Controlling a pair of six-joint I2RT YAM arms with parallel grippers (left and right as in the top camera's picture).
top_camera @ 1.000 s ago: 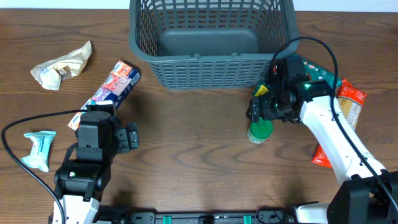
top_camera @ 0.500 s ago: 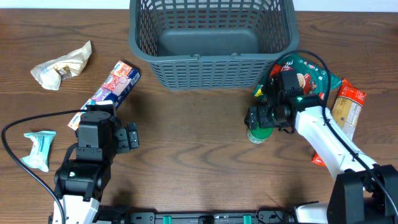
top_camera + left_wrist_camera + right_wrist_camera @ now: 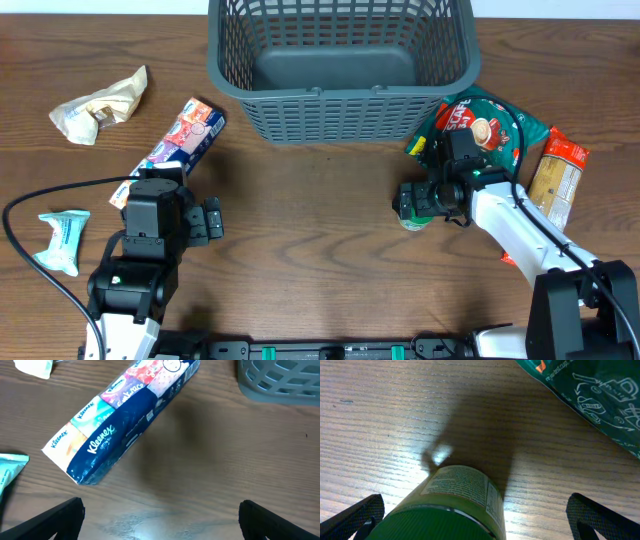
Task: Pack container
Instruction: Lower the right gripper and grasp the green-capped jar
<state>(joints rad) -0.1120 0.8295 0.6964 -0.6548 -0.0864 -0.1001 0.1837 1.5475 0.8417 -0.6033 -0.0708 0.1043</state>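
Observation:
The container, a dark grey slotted basket (image 3: 340, 70), stands at the table's far middle, and its corner shows in the left wrist view (image 3: 280, 380). My right gripper (image 3: 415, 200) is open and low over a jar with a green lid (image 3: 412, 218). In the right wrist view its fingers (image 3: 480, 525) stand wide apart on either side of the jar (image 3: 457, 495). My left gripper (image 3: 210, 220) is open and empty (image 3: 160, 520), just in front of a Kleenex tissue pack (image 3: 182, 138) (image 3: 120, 420).
A green snack bag (image 3: 485, 125) (image 3: 590, 395) lies right of the basket, with an orange-yellow and red packet (image 3: 510, 255) beyond it. A crumpled beige packet (image 3: 100, 105) and a teal packet (image 3: 62, 240) (image 3: 10, 472) lie at the left.
My right arm has drawn back toward the front, uncovering the green snack bag, and the gripper now sits lower around the jar. The left arm has not moved.

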